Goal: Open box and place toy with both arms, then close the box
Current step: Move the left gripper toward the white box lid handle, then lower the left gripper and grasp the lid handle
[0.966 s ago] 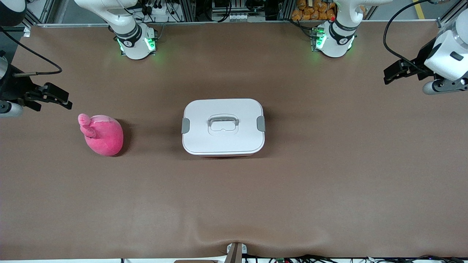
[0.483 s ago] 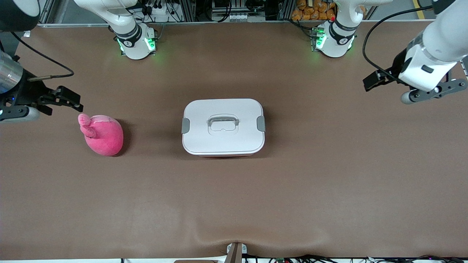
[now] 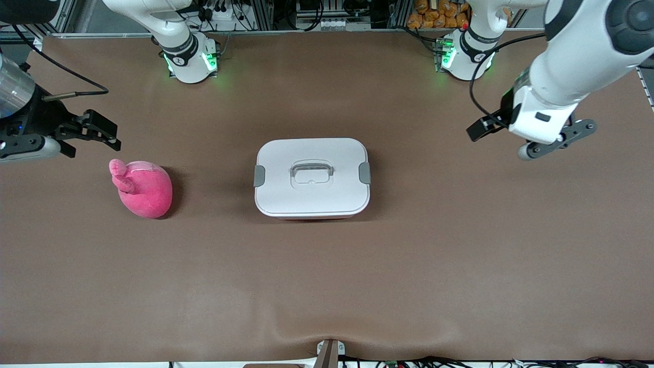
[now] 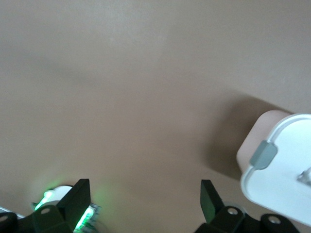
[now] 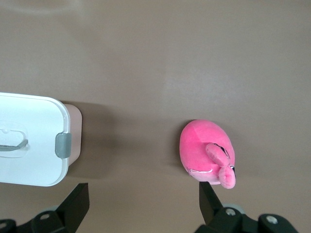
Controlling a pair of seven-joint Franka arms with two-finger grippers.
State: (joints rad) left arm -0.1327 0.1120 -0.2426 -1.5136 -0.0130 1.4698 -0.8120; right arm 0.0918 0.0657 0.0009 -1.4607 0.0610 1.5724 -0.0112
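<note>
The box [image 3: 311, 176] stands shut in the middle of the table, white lid on, grey clips at both ends. It also shows in the left wrist view [image 4: 282, 165] and the right wrist view [image 5: 29, 141]. The pink plush toy [image 3: 143, 188] lies on the table toward the right arm's end, apart from the box; it also shows in the right wrist view [image 5: 206, 150]. My right gripper [image 3: 110, 138] is open and empty high in the air, well above the toy's level. My left gripper [image 3: 472, 134] is open and empty over bare table toward the left arm's end [image 4: 145, 196].
The two green-lit arm bases [image 3: 190, 59] [image 3: 465, 59] stand at the table's edge farthest from the front camera. A small bracket [image 3: 329, 352] sits at the nearest edge, where the brown table cover wrinkles.
The left arm has swung in from the table's end toward the box and lower. The right gripper has moved a little toward the toy. Box and toy have not moved.
</note>
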